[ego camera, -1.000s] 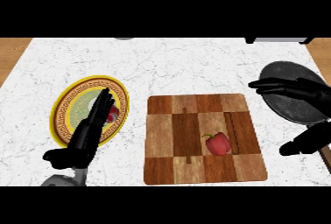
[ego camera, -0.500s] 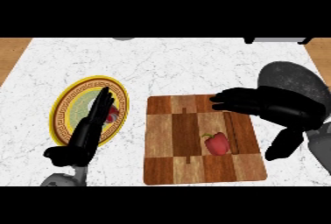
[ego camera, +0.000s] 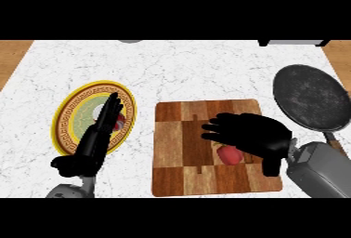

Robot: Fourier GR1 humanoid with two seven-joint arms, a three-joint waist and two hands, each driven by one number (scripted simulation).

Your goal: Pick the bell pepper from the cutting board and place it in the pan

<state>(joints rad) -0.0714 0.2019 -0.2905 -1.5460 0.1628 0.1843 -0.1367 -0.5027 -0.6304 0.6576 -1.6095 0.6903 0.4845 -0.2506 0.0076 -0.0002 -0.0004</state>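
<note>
- Your right hand (ego camera: pixel 250 135) sits over the middle of the cutting board (ego camera: pixel 178 153), fingers spread and pointing left. It's open and holding nothing.
- The bell pepper (ego camera: pixel 230 155) is on the board, toward its right half, and it's partly tucked under your palm. Only a red bit peeks out below the hand, so you can't really see how it's lying.
- From this angle I can't tell if the palm is touching the pepper or just hanging above it. Looks to me like you're at the come-down-and-grab stage, nothing picked yet.
- My take: get the pepper between thumb and fingers before you curl. Right now the fingers reach past it to the left, so sliding the hand back a touch toward the right would probably centre it better.
- Close around the body of it, not the tip. It's rounded and smooth, so a pinch on the edge could squirt it across the board.
- The pan (ego camera: pixel 312 100) is up and to the right of the board, well apart from the pepper, handle pointing down toward your forearm. Lift clear of the board first, then swing over the dark round part.
- Your left hand (ego camera: pixel 96 139) rests open over the yellow-rimmed plate (ego camera: pixel 65 116) on the left, fingers straight. Leave it there.
</note>
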